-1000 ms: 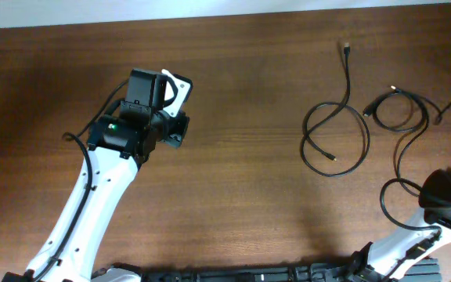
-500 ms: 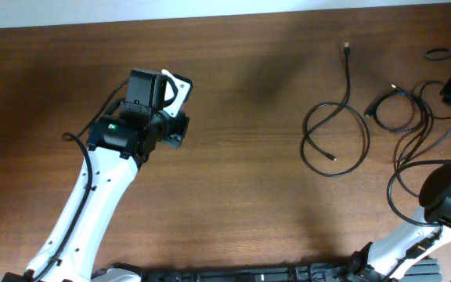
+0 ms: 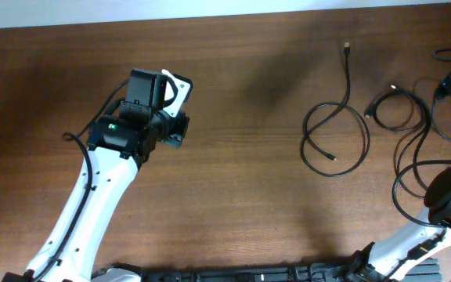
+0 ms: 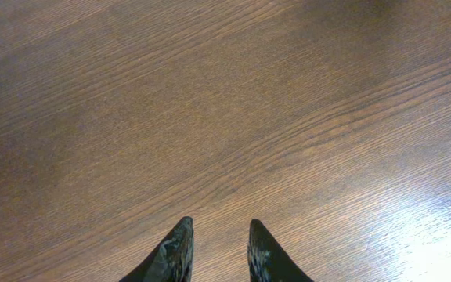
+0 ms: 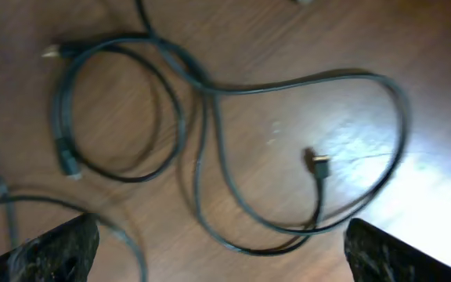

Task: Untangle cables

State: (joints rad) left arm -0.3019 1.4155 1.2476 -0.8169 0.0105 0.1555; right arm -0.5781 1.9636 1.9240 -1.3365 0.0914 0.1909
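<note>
Right arm is swinging in. A second ago only its lower link was showing, below-right of the big looped cable (image 3: 335,133). Now the right gripper (image 5: 221,239) is hanging right of that loop, just past the small coil (image 3: 398,110), and sitting slightly lower in the overhead view than half a second ago. Its fingers are standing wide apart, grasping nothing.

The loop and the coil aren't moving, lying the same way on the table (image 3: 249,196) in all three overhead shots. The coil's plug end is sitting just beside the loop's right edge (touching or not, can't tell).

Strands further right of the loop are reading differently between shots, but it's unclear whether that's cable or the arm's own wiring.

Left gripper (image 4: 219,235) is idling well left of the loop, fingers narrowly parted over bare wood, holding nothing, not shifting.

Judgement: no untangling is happening right now. The right arm looks to be lining up another pick.
</note>
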